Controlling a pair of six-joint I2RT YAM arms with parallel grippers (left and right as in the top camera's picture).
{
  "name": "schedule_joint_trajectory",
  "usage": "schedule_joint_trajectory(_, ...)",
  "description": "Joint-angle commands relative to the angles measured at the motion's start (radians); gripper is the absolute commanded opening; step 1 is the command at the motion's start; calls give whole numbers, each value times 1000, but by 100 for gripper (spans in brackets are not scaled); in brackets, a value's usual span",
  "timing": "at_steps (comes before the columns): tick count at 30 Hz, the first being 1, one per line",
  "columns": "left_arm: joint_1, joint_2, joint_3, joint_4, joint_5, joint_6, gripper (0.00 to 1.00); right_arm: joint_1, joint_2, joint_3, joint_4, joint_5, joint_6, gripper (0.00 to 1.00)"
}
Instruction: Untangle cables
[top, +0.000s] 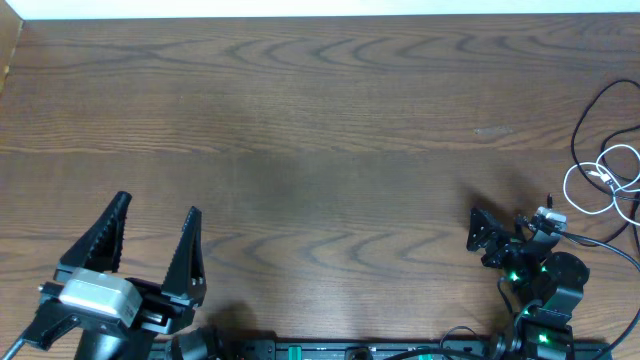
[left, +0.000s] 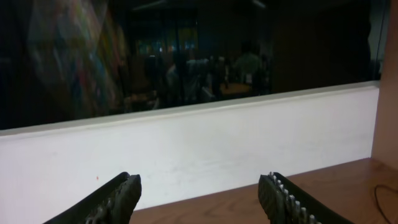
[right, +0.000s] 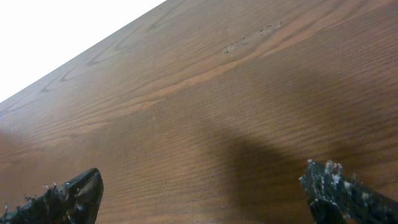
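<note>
The table (top: 320, 110) is mostly bare wood. The left gripper (top: 157, 205) has its fingers partly spread and empty. The right gripper (top: 480, 235) is spread wide, also empty. The cables (top: 607, 172) lie in a loose heap near the right fingers, behind their tips, and well apart from the left ones. They look light, limp and thin, so they will probably slip. The open loop of the black cord (top: 588, 108), clear of the white cord (top: 604, 176), seems the best place to pinch.

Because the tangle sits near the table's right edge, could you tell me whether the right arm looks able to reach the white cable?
Probably yes: the right claw is open and empty, the white cable lies close beside it, with only a black cable's end between.
</note>
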Motion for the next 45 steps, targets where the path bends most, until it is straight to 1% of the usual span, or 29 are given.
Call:
schedule_joint_trajectory(1, -3, -3, 22, -23, 2, 45, 66, 7, -1, -1, -5, -2, 10, 99)
schedule_joint_trajectory(14, -3, -3, 22, -16, 2, 55, 66, 8, -10, -1, -5, -2, 10, 99)
schedule_joint_trajectory(23, -3, -3, 22, -17, 2, 55, 66, 21, -208, -1, -4, -2, 10, 99)
schedule_joint_trajectory(30, -3, -3, 22, -18, 2, 55, 66, 79, -248, -1, -5, -2, 10, 99)
schedule_joint_trajectory(38, -3, -3, 22, -18, 2, 55, 66, 148, -339, -1, -5, -2, 10, 99)
schedule_joint_trajectory(45, -3, -3, 22, -19, 2, 55, 66, 192, -360, -1, -5, -2, 10, 99)
